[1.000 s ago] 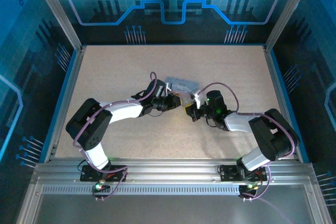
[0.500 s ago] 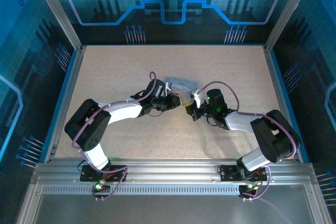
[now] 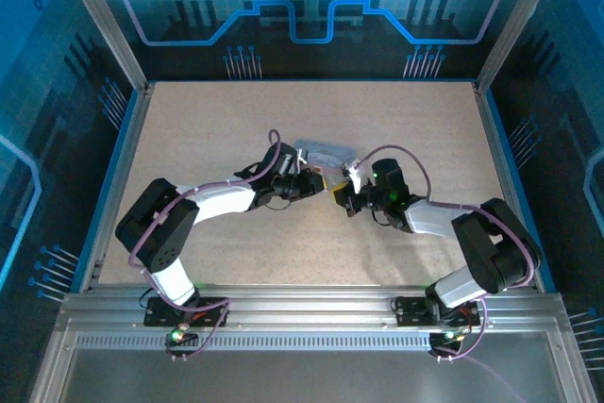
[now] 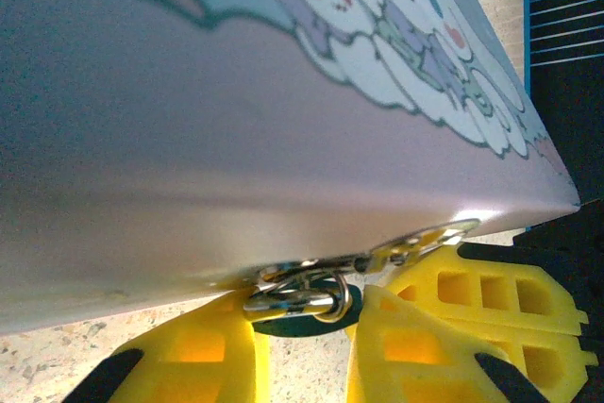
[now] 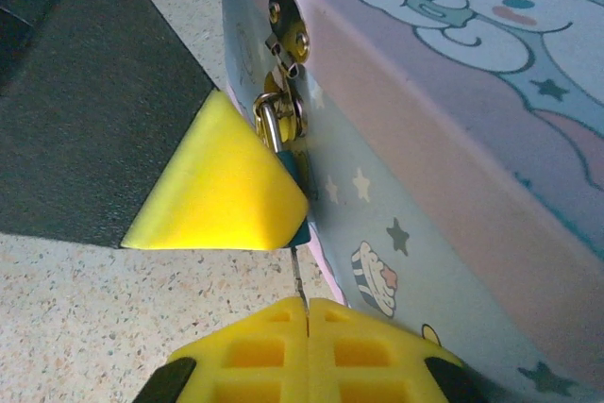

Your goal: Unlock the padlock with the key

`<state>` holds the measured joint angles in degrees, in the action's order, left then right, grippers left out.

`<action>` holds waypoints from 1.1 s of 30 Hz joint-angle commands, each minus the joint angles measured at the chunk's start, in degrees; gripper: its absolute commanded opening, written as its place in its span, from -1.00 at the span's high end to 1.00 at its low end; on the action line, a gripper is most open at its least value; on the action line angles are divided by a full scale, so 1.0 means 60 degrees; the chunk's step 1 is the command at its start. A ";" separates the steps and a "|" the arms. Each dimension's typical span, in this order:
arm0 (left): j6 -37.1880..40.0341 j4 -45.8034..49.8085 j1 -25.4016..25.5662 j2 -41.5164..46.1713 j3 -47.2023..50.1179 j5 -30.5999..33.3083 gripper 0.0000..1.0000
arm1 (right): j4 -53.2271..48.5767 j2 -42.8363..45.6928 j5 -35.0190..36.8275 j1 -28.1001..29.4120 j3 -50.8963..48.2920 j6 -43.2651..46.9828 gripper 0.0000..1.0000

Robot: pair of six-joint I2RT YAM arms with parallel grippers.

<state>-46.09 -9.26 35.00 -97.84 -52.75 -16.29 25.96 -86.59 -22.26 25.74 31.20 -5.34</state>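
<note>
The two arms meet at the middle of the desk (image 3: 217,120), against the near side of a pastel blue and lilac tin (image 3: 326,150) printed with cartoon figures. The padlock (image 4: 300,321) hangs by its shiny shackle from a small metal hasp (image 5: 288,40) on the tin's side wall, just above the desk top.

The left fingers (image 4: 198,356) are closed around the padlock: in the left wrist view its dark bluish body sits wedged between the two yellow pads, with the shackle loop just above them and the tin's wall right behind. Seen from the right wrist, one of those yellow pads covers most of the lock, leaving a sliver of teal at its lower edge.

The right fingers (image 5: 274,332) are pressed fully together, pinching the key (image 5: 297,276) (a thin dark sliver, barely visible). It stands up from the seam between the pads and its tip reaches the underside of the padlock; whether it has entered the keyhole cannot be told
</note>
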 commanded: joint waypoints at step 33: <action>-0.0178 -0.0690 0.0111 0.0370 -0.0115 -0.0697 0.71 | 0.1768 -0.1535 -0.0179 0.0358 0.0678 -0.0724 1.00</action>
<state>-46.68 -9.23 34.02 -97.84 -52.53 -14.37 33.34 -94.59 -23.24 27.05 34.22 -8.82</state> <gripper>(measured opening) 0.213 0.050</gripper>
